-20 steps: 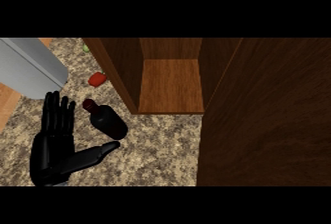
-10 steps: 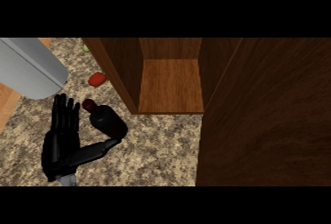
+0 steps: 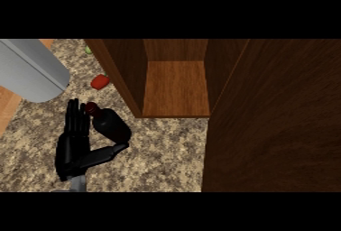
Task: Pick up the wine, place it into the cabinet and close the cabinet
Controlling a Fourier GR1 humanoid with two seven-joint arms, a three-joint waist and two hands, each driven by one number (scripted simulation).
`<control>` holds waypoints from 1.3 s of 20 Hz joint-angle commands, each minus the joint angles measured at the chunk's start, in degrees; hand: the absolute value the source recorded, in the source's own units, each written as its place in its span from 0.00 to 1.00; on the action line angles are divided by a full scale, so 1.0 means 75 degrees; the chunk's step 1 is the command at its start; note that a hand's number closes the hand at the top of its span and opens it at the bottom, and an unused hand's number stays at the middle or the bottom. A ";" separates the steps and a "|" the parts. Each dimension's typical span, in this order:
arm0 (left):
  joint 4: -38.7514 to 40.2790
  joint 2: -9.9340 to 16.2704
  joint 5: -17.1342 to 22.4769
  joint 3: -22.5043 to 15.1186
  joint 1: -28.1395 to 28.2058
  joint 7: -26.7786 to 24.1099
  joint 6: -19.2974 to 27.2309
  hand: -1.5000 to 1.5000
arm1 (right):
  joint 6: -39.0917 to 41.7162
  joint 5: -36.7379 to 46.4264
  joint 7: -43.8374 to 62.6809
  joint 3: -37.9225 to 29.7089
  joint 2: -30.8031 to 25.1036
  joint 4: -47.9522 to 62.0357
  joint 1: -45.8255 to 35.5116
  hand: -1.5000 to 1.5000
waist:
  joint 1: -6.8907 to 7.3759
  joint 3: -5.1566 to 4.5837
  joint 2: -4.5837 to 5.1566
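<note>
Speckled granite counter (image 3: 166, 153), grey rounded appliance (image 3: 30, 67) at left, wooden floor strip (image 3: 8, 106).

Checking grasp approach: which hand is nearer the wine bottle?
Left. The left hand is right beside the wine bottle, fingers along its left side, thumb under it. The right hand isn't in view.

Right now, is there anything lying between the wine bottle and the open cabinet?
No. In the head view, only bare speckled counter lies between the wine bottle and the open cabinet. The red object sits off that stretch, farther back.
</note>
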 commanded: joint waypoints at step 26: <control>0.3051 -0.0078 0.0449 0.0595 -0.0803 -0.1818 -0.1115 0.00 | 0.0186 -0.0707 0.0445 -0.0269 0.0122 -0.1281 0.0301 0.00 | 0.0010 0.0003 0.0000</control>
